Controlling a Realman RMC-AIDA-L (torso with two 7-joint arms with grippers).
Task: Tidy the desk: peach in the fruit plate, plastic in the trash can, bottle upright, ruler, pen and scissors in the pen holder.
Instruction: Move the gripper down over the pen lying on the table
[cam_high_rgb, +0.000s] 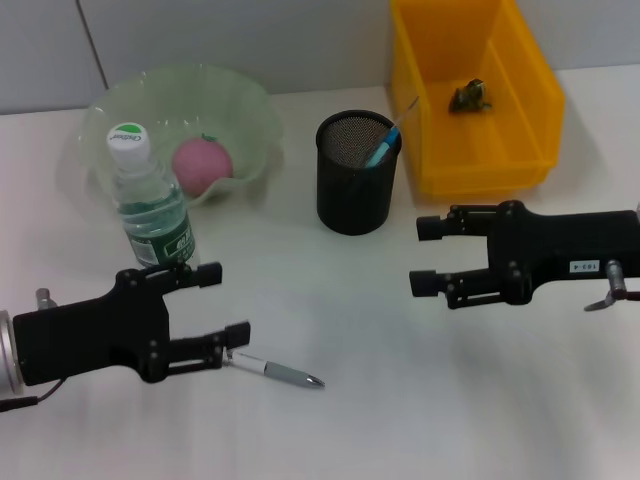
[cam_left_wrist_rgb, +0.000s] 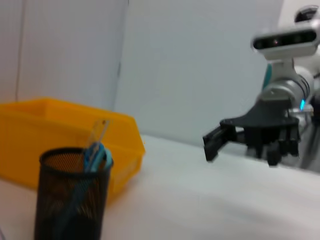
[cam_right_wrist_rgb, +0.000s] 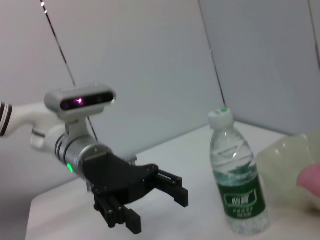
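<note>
Pen (cam_high_rgb: 280, 371): flat on desk, well below left gripper's lower finger
Left gripper (cam_high_rgb: 218, 305): jaws wide, holding nothing
Right gripper (cam_high_rgb: 424, 256): jaws wide, holding nothing
Bottle (cam_high_rgb: 150, 201): upright

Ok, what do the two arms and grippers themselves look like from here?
Both grippers are matte black with two blocky fingers and visible screws. The left gripper sits on a silver metal wrist cuff with a thin dark cable. The right gripper carries a small white label and a grey metal clip behind it. Each wrist carries a silver-grey camera bar on top.
</note>
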